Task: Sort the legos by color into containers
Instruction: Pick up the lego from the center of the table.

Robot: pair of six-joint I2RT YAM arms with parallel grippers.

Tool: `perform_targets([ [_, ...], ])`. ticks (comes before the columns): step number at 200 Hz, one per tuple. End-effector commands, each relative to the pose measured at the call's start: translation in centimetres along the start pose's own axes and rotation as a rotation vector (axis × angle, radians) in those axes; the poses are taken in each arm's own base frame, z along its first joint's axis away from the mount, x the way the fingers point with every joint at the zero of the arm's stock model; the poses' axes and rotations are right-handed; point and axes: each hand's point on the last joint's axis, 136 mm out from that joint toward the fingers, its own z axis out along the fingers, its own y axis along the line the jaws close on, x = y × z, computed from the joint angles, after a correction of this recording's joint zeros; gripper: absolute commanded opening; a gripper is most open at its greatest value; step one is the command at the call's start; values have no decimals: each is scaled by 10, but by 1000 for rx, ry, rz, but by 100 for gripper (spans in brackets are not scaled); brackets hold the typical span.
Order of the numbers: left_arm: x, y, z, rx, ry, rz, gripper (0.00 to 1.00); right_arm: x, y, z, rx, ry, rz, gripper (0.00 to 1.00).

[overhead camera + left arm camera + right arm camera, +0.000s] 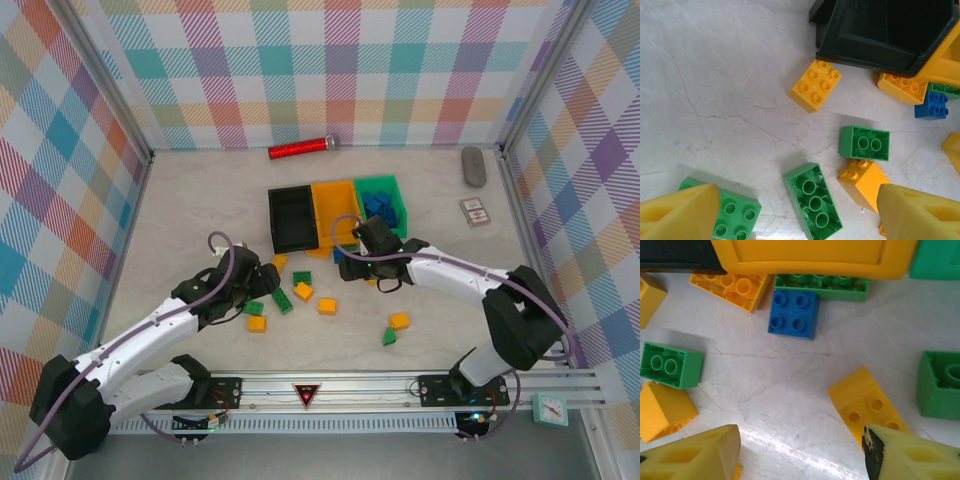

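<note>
Sorting is midway: many legos (303,291) lie on the desk (180,220), at 6 o'clock of the three bins (273,222). The left tool (797,197), open and empty, hovers over a green brick (816,206); I think it must descend and close. The right tool (797,440), also open, has a blue brick (792,315) at 12 o'clock.

Right wrist view cuts off orange bin (810,260) at top and green brick (940,385) at right edge, left wrist view cuts off black bin (885,30), print on far-right card (474,210) unreadable.
</note>
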Motion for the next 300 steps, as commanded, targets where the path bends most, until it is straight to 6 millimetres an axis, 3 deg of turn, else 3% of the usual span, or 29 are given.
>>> perform_targets([
  [1, 7, 4, 1, 12, 20, -39, 82, -9, 11, 6, -3, 5, -8, 66],
  [27, 14, -10, 6, 88, 54, -34, 82, -12, 15, 19, 10, 40, -35, 66],
  [120, 21, -7, 8, 67, 93, -30, 82, -22, 7, 62, 126, 120, -76, 65],
  [225, 19, -1, 3, 53, 76, -34, 82, -26, 6, 84, 151, 152, -99, 60],
  [300, 23, 2, 5, 46, 83, -40, 82, -24, 7, 79, 135, 144, -99, 36],
])
